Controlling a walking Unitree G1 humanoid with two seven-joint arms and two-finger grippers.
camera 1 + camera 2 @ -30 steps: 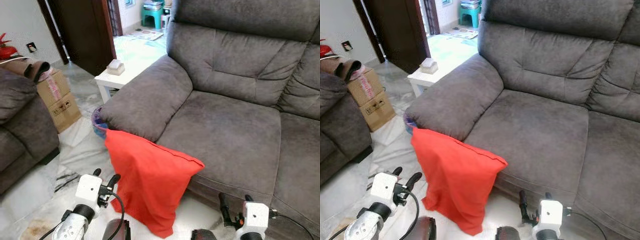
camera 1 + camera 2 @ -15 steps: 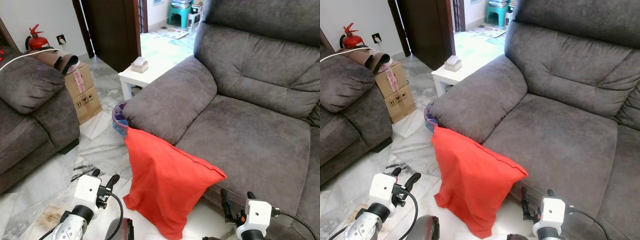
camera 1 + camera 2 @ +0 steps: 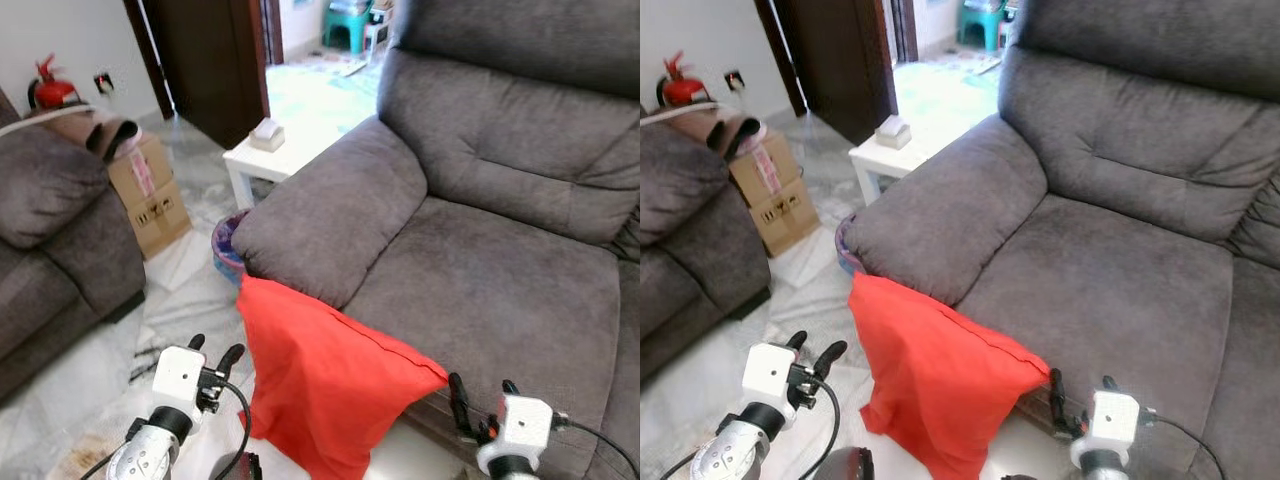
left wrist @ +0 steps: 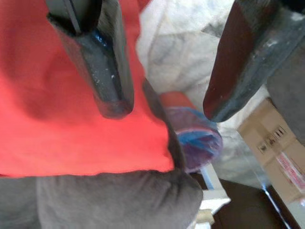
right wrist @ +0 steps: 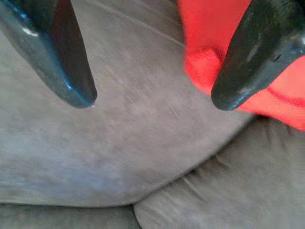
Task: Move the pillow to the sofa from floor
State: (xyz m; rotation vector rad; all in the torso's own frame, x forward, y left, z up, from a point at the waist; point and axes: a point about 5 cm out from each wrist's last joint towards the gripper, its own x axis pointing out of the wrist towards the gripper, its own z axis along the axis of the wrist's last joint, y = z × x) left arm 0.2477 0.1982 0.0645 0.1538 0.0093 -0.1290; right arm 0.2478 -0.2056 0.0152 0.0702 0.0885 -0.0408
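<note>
Second sofa (image 3: pixel 50 215): grey, at far left, with a rolled item on its arm.
Fire extinguisher (image 3: pixel 47 92): red, against the back wall.
Cardboard box (image 3: pixel 148 192): on the marble floor (image 3: pixel 185 290), beside that sofa.
White side table (image 3: pixel 268 158): beyond the armrest, a small box on top.
Basket (image 3: pixel 226 247): blue and purple, on the floor, tucked against the armrest's front.
Left gripper (image 3: pixel 214 355): low, just left of the pillow, fingers spread wide, holding nothing. The left wrist view looks past them at red cloth and the basket.
Pillow (image 3: pixel 330 380): red, standing on the floor, leaning against the front of the sofa, its top corner under the armrest, its right corner at the seat edge.
Right gripper (image 3: pixel 480 392): low, just right of the pillow, by the seat front, fingers wide apart, empty.
Sofa (image 3: pixel 500 270): grey, seat cushion bare.
Status: the pillow is not yet grasped or lifted. Both grippers flank it. Remaining, by judgement: close on it from both sides, raise it, set it on the seat.
</note>
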